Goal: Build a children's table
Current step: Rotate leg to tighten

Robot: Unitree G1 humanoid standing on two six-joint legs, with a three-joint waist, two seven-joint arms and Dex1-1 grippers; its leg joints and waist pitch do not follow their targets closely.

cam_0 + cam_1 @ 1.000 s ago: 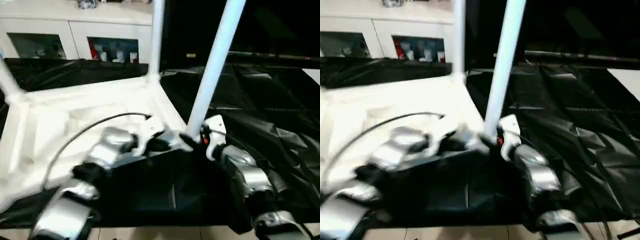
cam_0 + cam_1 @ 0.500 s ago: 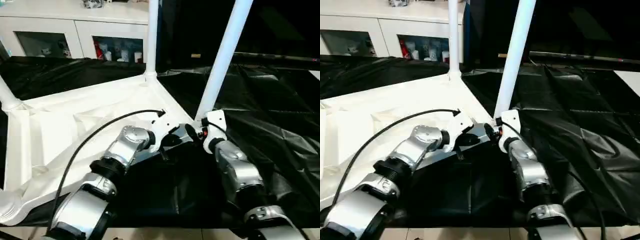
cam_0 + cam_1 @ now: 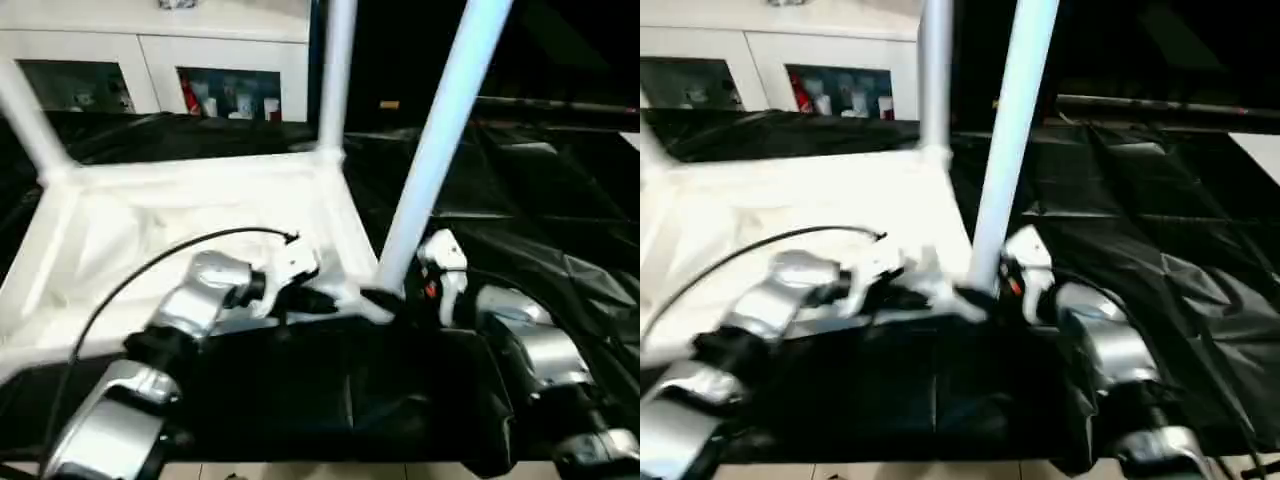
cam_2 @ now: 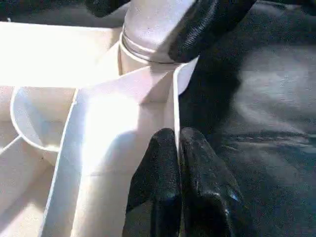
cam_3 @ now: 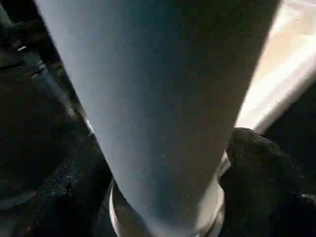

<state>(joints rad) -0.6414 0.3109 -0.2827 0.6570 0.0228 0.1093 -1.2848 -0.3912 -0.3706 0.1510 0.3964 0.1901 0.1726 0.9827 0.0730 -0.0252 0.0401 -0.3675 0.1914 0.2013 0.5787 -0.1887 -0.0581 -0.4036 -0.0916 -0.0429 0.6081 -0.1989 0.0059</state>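
Tabletop (image 3: 190, 215) lies underside up on the black-draped table (image 3: 560, 210), near leg (image 3: 430, 160) standing in its corner socket (image 4: 148, 47). Left gripper (image 4: 178, 163) is pinched closed on the thin tabletop rim beside that socket; right gripper (image 3: 395, 295) brackets the leg base, fingers spread, one fingertip (image 4: 207, 24) touching. To seat the leg well, judged best: hold the rim steady, press straight down along the leg axis, avoid side load.

Near corner is crowded: right gripper (image 3: 392, 296) straddles the base of the near leg (image 3: 437, 140), left gripper (image 4: 178, 163) is pinched on the tabletop (image 3: 120, 230) rim just beside it. Far leg (image 3: 337, 75) and left leg (image 3: 28, 120) stand upright at other corners. Ribbed underside between legs lies open, as does black drape (image 3: 560, 200) to the right.
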